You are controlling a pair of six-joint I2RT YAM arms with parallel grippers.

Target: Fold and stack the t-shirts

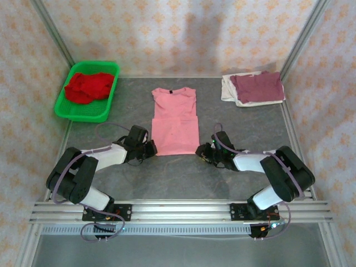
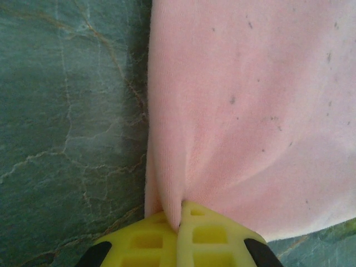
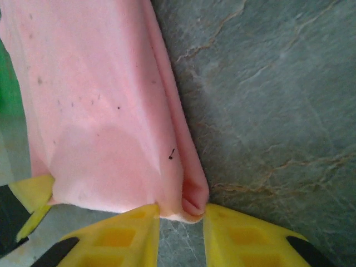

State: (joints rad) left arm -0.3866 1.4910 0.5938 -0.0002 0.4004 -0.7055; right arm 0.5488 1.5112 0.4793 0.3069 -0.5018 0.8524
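Basket (image 1: 64,105) far-left holds red shirt (image 1: 88,87), maroon-on-white stack (image 1: 256,87) far-right, pink shirt (image 1: 175,125) flat mid-bench (image 1: 172,181): left claw (image 2: 179,214) clenched on its near-left corner, right claw (image 3: 182,214) parted, near-right corner at its tips.

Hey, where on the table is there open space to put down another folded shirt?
Bare table lies between the basket and the pink shirt, between that shirt and the stack, and in the near strip below its hem. It is crowded at the hem's corners, where the left gripper and right gripper sit.
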